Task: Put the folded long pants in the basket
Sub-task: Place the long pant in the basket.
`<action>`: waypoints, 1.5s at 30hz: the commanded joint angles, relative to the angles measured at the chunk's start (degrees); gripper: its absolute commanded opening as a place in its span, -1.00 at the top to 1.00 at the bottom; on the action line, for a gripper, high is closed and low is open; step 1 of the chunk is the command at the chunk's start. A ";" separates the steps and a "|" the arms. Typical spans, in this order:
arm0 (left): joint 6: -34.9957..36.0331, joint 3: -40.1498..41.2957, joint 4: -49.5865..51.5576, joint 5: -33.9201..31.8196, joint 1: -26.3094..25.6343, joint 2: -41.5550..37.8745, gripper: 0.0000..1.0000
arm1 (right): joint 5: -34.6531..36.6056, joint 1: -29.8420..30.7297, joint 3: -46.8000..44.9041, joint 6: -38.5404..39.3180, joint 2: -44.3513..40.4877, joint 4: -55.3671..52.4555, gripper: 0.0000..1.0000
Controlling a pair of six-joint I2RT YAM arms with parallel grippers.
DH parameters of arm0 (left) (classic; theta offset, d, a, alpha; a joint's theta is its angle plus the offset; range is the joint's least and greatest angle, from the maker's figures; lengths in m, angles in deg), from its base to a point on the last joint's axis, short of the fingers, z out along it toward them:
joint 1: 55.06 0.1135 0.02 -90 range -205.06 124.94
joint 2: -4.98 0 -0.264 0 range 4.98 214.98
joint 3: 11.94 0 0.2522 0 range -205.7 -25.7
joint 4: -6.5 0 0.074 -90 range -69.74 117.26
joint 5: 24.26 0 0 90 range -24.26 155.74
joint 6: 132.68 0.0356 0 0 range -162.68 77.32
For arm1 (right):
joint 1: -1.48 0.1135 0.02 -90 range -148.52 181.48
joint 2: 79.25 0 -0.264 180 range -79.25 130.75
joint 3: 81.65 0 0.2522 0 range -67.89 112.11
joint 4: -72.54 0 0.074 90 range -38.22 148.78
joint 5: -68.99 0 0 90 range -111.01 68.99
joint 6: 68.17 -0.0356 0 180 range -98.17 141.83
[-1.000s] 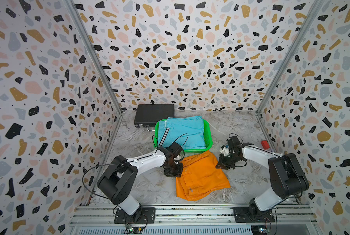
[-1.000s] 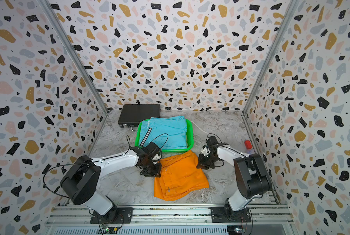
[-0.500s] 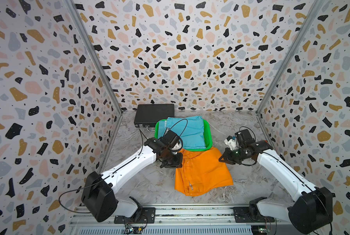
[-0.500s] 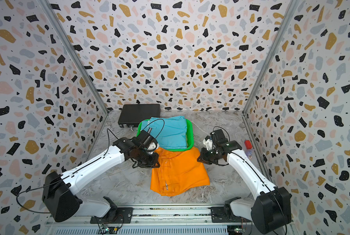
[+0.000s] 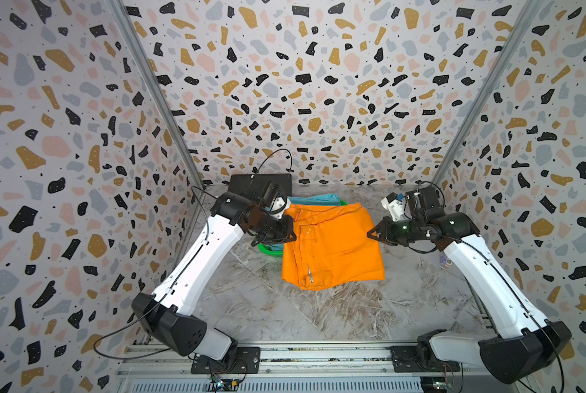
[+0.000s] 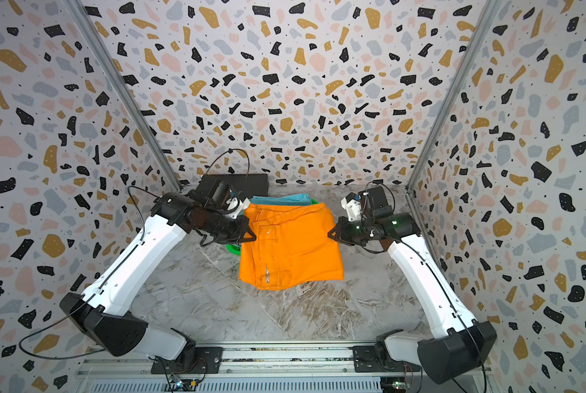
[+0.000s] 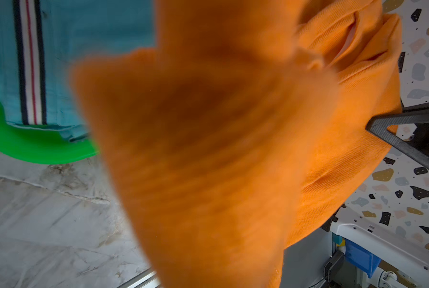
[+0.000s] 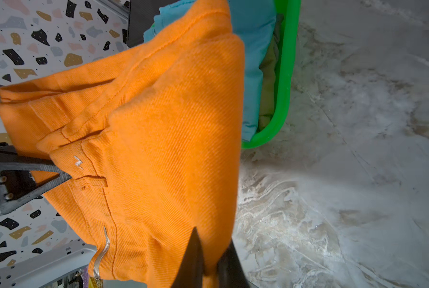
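**A:** Above the middle of the bench, what hangs between the 2 grippers?

**B:** The orange pants, held up and spread wide. The left gripper is clamped tight on their left edge, and the right gripper is clamped tight on the right edge.

**A:** And the basket?

**B:** It sits toward the far edge, partly under the cloth's far side, with turquoise pants folded inside. Tan cloth shows beneath those.

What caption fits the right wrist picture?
The left gripper and right gripper hold the orange pants up by the green basket.
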 commanded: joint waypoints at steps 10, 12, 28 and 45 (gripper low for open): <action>6.45 -23.10 7.02 5.18 9.78 19.82 1.00 | 4.56 -0.22 17.63 -2.21 18.59 8.44 1.00; 6.68 -26.10 7.70 5.41 11.03 23.12 1.00 | 4.80 -0.20 18.71 -2.93 21.34 9.82 1.00; 9.95 -34.49 8.36 4.60 18.56 43.38 1.00 | 5.82 2.26 24.12 -3.23 40.14 12.85 1.00; 9.95 -33.12 6.76 -1.38 19.41 44.66 1.00 | 10.25 4.56 13.27 -3.21 36.95 14.99 1.00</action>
